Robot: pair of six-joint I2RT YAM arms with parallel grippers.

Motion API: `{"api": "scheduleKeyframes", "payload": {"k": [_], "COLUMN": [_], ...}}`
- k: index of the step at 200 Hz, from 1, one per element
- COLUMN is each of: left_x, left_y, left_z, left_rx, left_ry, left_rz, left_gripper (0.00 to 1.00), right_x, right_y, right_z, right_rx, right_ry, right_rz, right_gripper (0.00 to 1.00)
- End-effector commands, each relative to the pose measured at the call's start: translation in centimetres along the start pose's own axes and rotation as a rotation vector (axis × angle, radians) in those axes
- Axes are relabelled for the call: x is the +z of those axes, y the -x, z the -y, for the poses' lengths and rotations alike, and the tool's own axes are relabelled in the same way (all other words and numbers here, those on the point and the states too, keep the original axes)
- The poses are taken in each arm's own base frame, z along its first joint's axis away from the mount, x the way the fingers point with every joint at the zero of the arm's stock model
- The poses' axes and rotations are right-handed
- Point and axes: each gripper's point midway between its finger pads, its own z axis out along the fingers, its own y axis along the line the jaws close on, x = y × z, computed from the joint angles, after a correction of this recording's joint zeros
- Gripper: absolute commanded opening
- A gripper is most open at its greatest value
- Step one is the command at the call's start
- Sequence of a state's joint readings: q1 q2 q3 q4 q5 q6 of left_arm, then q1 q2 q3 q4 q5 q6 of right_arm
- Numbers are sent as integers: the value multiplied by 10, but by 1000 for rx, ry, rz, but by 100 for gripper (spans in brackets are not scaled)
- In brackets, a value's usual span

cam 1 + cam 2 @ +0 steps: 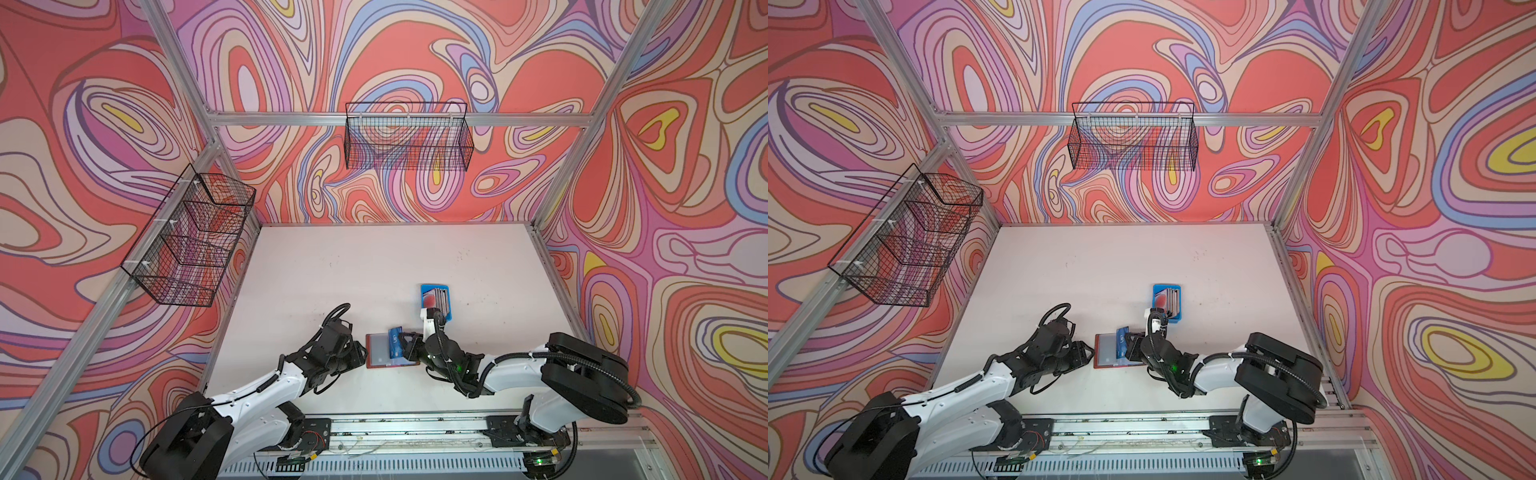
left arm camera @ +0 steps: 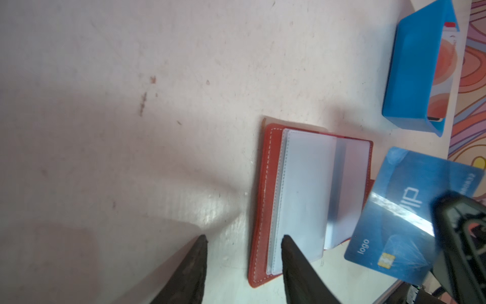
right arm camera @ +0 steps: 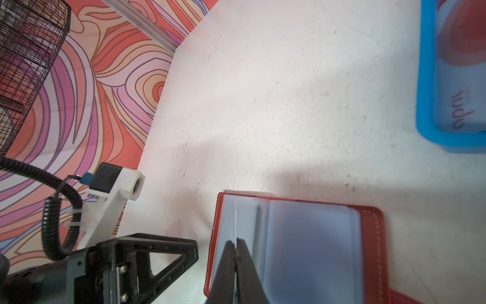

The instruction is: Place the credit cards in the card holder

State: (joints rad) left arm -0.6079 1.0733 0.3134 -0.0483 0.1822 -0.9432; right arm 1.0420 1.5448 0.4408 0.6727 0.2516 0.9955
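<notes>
One light blue card [image 2: 394, 210], partly hidden by our right hand [image 3: 236, 247] pinching it, tilts over the one open red card holder [image 1: 380, 351] with clear sleeves [image 2: 302, 184] near the front edge of the surface [image 1: 332, 270], our left hand [image 2: 244, 238] half-wide astride its rim, while the cards [image 1: 436, 299] in the blue tray [image 1: 434, 286] overlap beyond counting.

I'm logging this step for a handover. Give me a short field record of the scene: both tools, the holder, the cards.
card holder: open, flat on the table, clear sleeves up
blue card: tilted over the holder, held by the right tool
right tool: shut on blue card
left tool: open, astride the holder's edge
blue tray: beyond the holder, apart from it, other cards inside
</notes>
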Motion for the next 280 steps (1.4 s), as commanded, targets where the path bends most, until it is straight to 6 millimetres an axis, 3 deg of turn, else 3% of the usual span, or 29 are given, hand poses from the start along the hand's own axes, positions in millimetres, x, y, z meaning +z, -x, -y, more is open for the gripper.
{"api": "scheduleKeyframes", "payload": {"k": [1, 141, 199, 220, 243, 280], "left_x": [2, 15, 16, 17, 16, 16], "left_y": [3, -3, -3, -5, -5, -7], "left_z": [13, 9, 11, 13, 14, 14], "left_rx": [-2, 6, 8, 6, 6, 2], "left_ry": [-40, 11, 4, -9, -12, -19], "left_rz": [-16, -85, -89, -97, -97, -105], "left_gripper": [48, 42, 41, 39, 38, 38], "right_x": [-2, 18, 22, 25, 33, 32], "right_y": [-3, -20, -24, -24, -36, -36], "right_z": [7, 14, 24, 18, 30, 39], "right_rx": [14, 50, 149, 174, 200, 242], "right_ry": [-18, -6, 7, 32, 4, -15], "right_rz": [0, -45, -68, -77, -103, -80], "right_gripper": [0, 0, 0, 0, 0, 0]}}
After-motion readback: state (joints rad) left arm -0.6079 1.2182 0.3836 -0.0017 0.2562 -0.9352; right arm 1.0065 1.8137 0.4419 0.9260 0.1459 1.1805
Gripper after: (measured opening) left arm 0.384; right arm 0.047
